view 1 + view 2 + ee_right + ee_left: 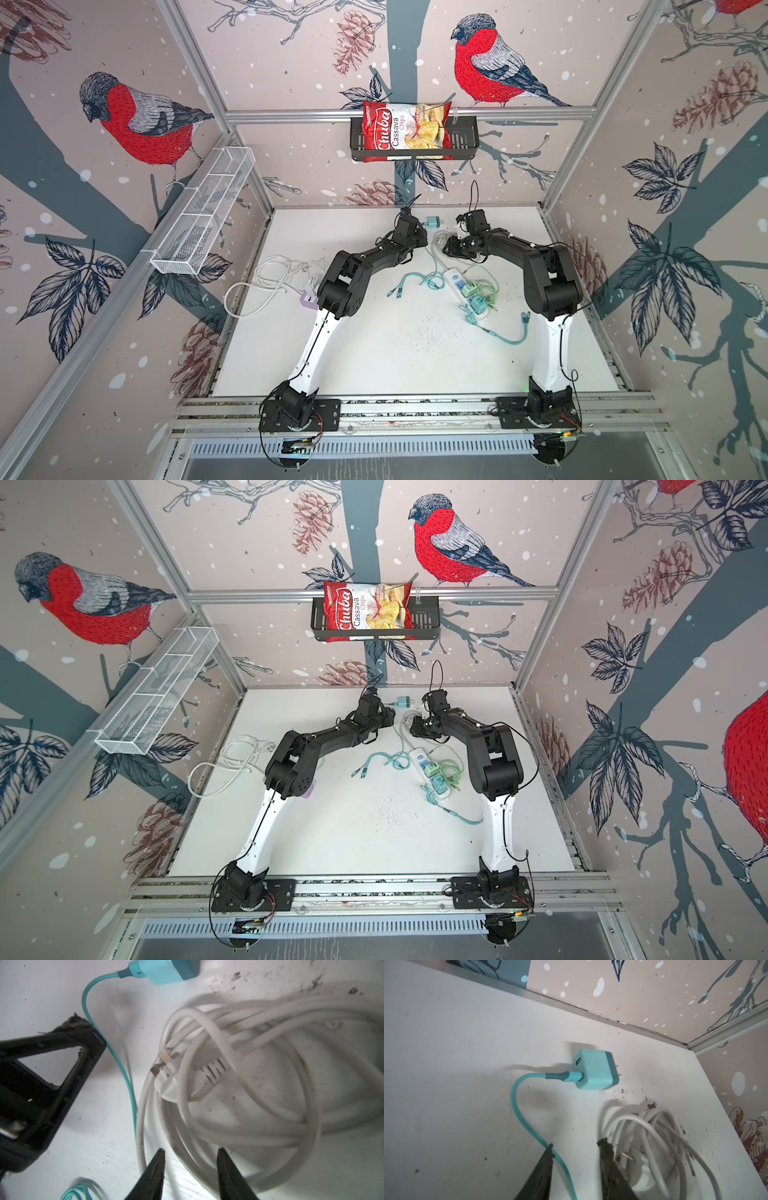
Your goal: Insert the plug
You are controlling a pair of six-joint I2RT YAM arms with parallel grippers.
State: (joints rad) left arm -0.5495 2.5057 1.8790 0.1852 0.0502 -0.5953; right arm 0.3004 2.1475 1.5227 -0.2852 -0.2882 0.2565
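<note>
Plug (595, 1072), a teal charger block, lies flat on the table (446, 1064) just ahead of the left tool (577, 1144), prongs turned away from it, toward the far corner. That tool is spread and pinching nothing; the plug's teal cable (517, 1103) touches one fingertip and runs back between the fingers. Beside it the right tool (191, 1150) hangs spread too, over a coiled white cord (207, 1028) whose white plug (170, 1084) rests among the loops.

Closing now would, I judge, catch the cable instead of the block, and a pull on it would swing the plug or drag it into the coil. The two tools sit near each other, so a sideways reach risks a knock. The power strip (455, 279) lies just behind both tools, so the carry is short.

Both arms stretch to the far end of the table, elbows raised, forearms angled inward.
</note>
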